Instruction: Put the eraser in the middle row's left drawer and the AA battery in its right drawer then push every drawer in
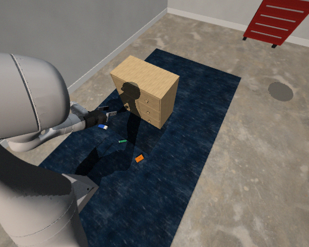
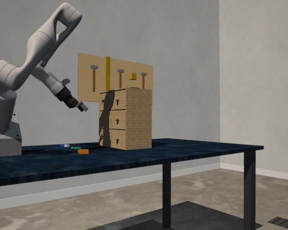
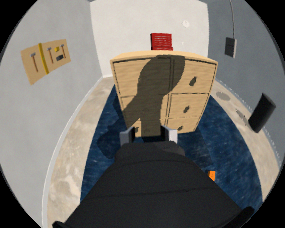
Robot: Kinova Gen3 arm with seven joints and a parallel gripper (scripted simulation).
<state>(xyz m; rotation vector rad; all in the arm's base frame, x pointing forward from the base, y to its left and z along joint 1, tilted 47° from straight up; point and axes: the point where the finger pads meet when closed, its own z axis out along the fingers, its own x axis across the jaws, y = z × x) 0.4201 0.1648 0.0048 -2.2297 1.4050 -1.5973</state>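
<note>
The small chest (image 1: 144, 77) (image 2: 139, 118) (image 3: 132, 75) stands upright with three rows of two drawers, and all the fronts I can make out look flush. The right middle drawer (image 1: 153, 115) (image 2: 122, 117) (image 3: 199, 104) shows its knob. The left middle drawer is partly in the arm's shadow. The blue and white eraser (image 1: 102, 127) (image 2: 64, 145) lies on the table in front of the chest. The green AA battery (image 1: 122, 141) (image 2: 76, 148) lies to its right. My gripper (image 1: 111, 110) (image 2: 84, 109) (image 3: 147, 131) is open and empty, in the air before the chest's front, pointing forward and down.
An orange block (image 1: 139, 158) (image 2: 83, 151) (image 3: 212, 175) lies on the blue table (image 1: 190, 146) (image 2: 192, 151), to the right of the battery. The tool board (image 2: 86, 75) (image 3: 30, 70) and the red cabinet (image 1: 279, 21) (image 3: 161, 41) are in the background, beyond the table.
</note>
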